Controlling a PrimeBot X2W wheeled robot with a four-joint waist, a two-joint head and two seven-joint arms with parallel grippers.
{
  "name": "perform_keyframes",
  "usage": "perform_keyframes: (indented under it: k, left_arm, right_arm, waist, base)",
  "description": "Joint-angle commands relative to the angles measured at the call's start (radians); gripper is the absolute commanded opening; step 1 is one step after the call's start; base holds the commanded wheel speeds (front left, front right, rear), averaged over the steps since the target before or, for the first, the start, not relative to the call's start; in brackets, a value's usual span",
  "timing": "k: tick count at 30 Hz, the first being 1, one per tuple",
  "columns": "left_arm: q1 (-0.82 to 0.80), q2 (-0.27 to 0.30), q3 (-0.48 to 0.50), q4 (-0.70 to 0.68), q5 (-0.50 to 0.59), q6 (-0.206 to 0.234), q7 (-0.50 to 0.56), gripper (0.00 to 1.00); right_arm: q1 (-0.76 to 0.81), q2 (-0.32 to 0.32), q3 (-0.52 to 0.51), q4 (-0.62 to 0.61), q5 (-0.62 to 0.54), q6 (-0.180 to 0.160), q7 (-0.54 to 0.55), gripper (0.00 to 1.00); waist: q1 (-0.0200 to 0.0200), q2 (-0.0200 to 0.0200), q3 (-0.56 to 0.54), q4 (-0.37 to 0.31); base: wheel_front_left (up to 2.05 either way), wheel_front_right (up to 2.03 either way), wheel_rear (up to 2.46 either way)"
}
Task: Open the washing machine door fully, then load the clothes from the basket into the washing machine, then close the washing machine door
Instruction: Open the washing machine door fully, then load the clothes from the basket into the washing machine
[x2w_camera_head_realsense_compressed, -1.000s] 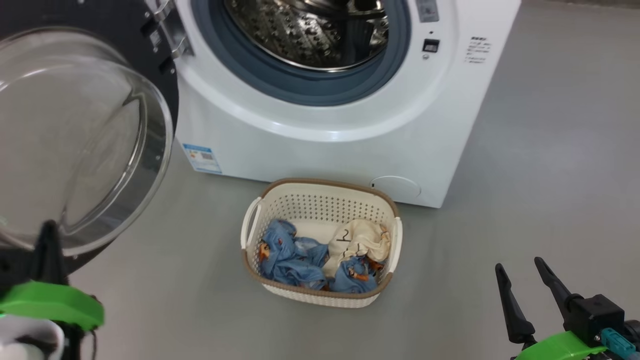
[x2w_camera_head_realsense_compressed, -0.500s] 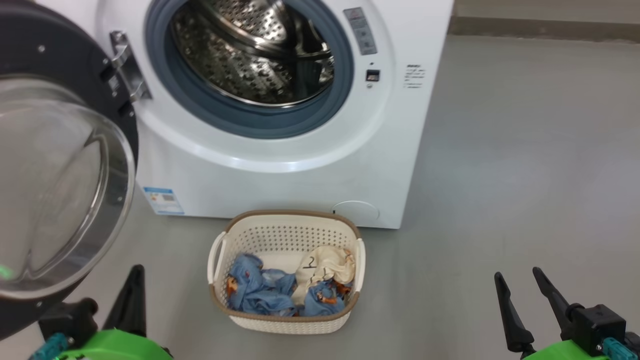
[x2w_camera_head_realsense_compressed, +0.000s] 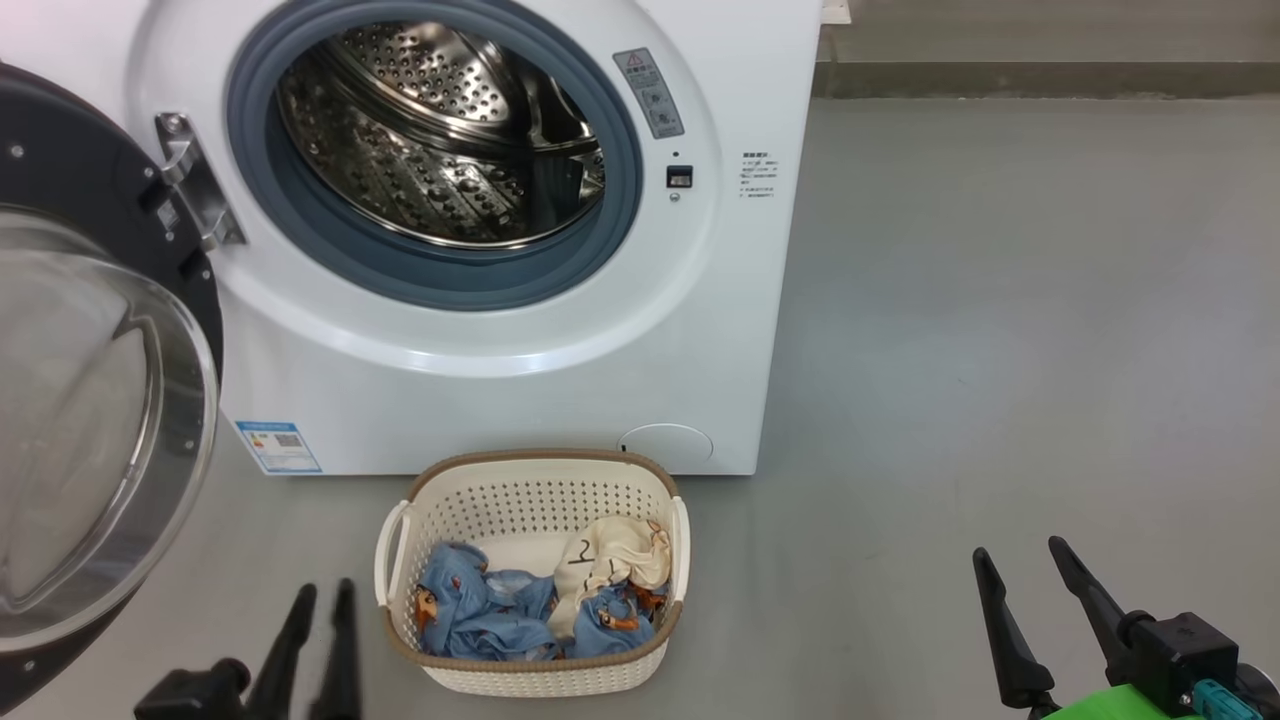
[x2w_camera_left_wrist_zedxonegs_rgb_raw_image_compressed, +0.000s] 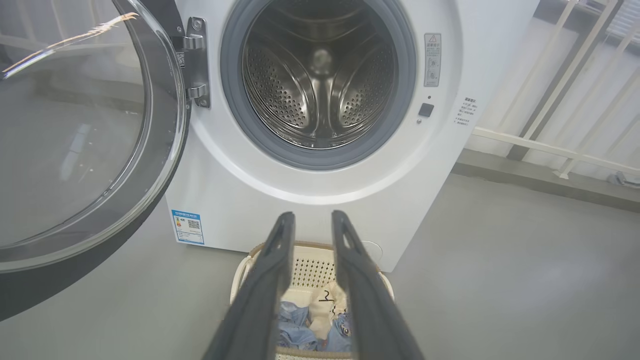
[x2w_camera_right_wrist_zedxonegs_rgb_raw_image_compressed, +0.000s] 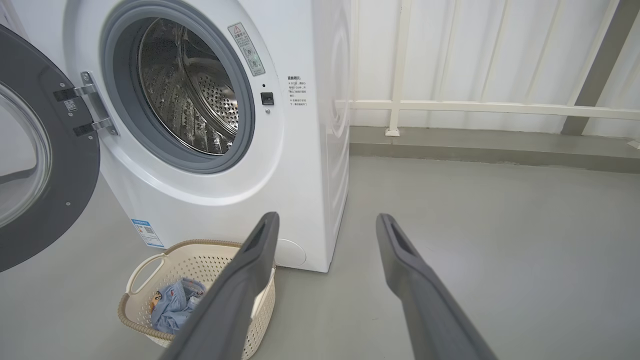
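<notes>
Clothes (x2w_camera_head_realsense_compressed: 520, 612) sit bunched in the basket (x2w_camera_head_realsense_compressed: 540, 458), which is on the floor (x2w_camera_head_realsense_compressed: 950, 350) just in front of the washing machine (x2w_camera_head_realsense_compressed: 480, 400), below its open drum (x2w_camera_head_realsense_compressed: 430, 130). Blue printed pieces (x2w_camera_head_realsense_compressed: 470, 615) lie left and front; the cream cloth (x2w_camera_head_realsense_compressed: 612, 555) with a black mark is at right, partly over the blue. Probably light, soft and floppy, so a piece will drape and may drag a neighbour out. Best to pinch a raised fold on top, the cream ridge or the blue hump, not the flat bits by the perforated wall. The basket is light plastic and could slide if bumped. Washing machine door (x2w_camera_head_realsense_compressed: 100, 170) is swung wide to the left, so loading looks like the step in hand. Left gripper (x2w_camera_head_realsense_compressed: 325, 592) is low, just left of the basket, fingers slightly parted with nothing between. Right gripper (x2w_camera_head_realsense_compressed: 1017, 548) is well off to the right, fingers wide apart, empty.
</notes>
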Motion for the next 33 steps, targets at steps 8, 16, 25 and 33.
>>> perform_keyframes:
  k: [8,16,25,33]
  left_arm:
    - [-0.003,0.002,-0.002,-0.016,0.041,-0.023,-0.045,1.0]
    - [-0.003,-0.017,0.005,-0.001,0.065,-0.029,-0.06,1.0]
    - [0.0,-0.032,0.01,-0.001,0.08,-0.029,-0.064,1.0]
    - [0.001,-0.043,0.019,0.001,0.105,-0.01,-0.065,1.0]
  right_arm:
    - [-0.009,-0.008,0.036,-0.022,0.014,0.002,-0.021,1.0]
    - [-0.007,-0.008,0.038,-0.015,0.012,0.002,-0.023,1.0]
    - [-0.01,-0.008,0.04,-0.011,0.011,0.002,-0.022,1.0]
    - [-0.01,-0.008,0.041,-0.008,0.008,0.002,-0.021,1.0]
  waist:
    - [0.0,0.0,-0.002,-0.011]
    - [0.0,0.0,-0.005,-0.004]
    - [0.0,0.0,-0.006,0.0]
    - [0.0,0.0,-0.006,0.003]
  base:
    - [0.0,0.0,0.0]
    - [0.0,0.0,0.0]
    - [0.0,0.0,0.0]
    - [0.0,0.0,0.0]
